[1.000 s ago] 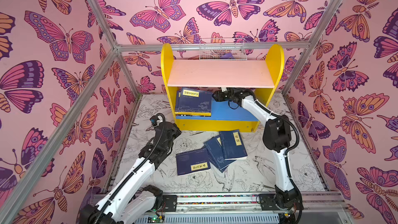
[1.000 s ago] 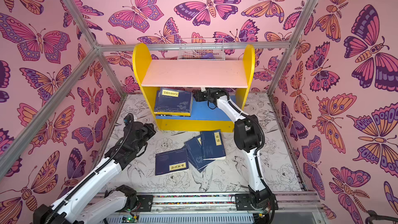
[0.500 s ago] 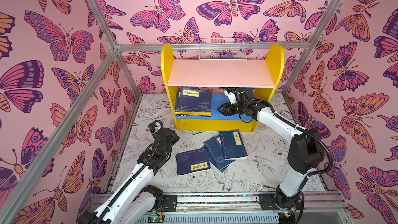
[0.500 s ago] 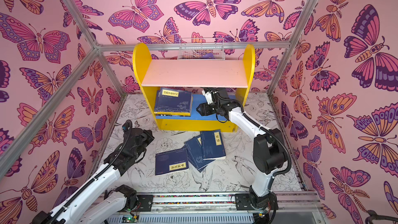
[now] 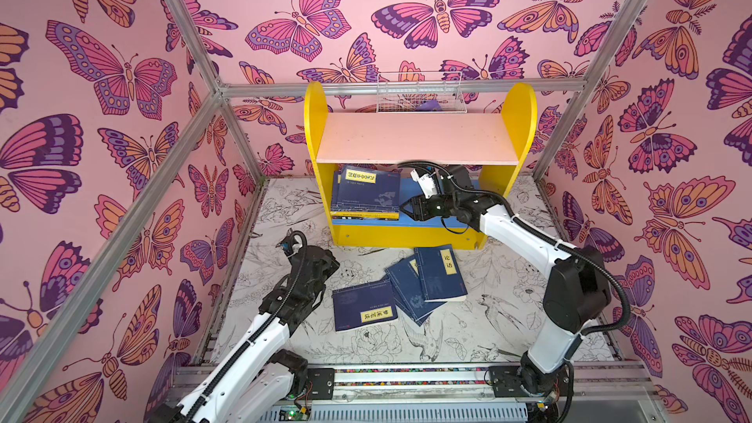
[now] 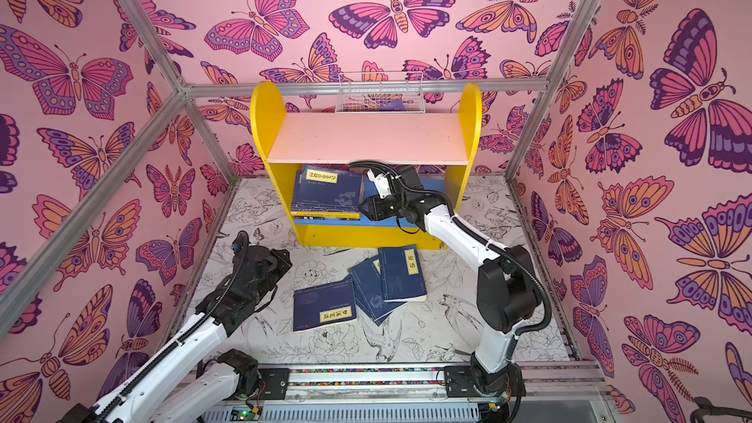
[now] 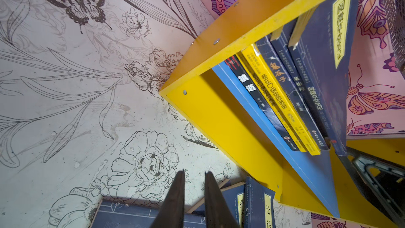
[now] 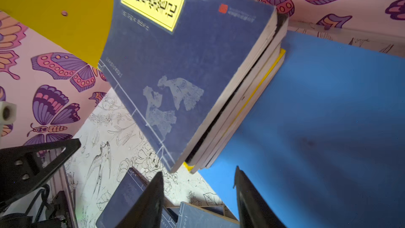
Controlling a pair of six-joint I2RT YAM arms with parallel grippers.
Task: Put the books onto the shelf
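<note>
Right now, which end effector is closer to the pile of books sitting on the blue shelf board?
The right end effector: it hangs beside the stacked books, over the blue board. The left end effector is down by the floor mat, before the shelf.

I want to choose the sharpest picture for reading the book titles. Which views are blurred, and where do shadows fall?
Right wrist view: motion-blurred, the label of the top book smeared; a soft shadow lies on the blue board. Left wrist view: the book spines read sharply, only the far ends softer. Both top views: evenly lit, crisp; the floor books cast faint shadows.
</note>
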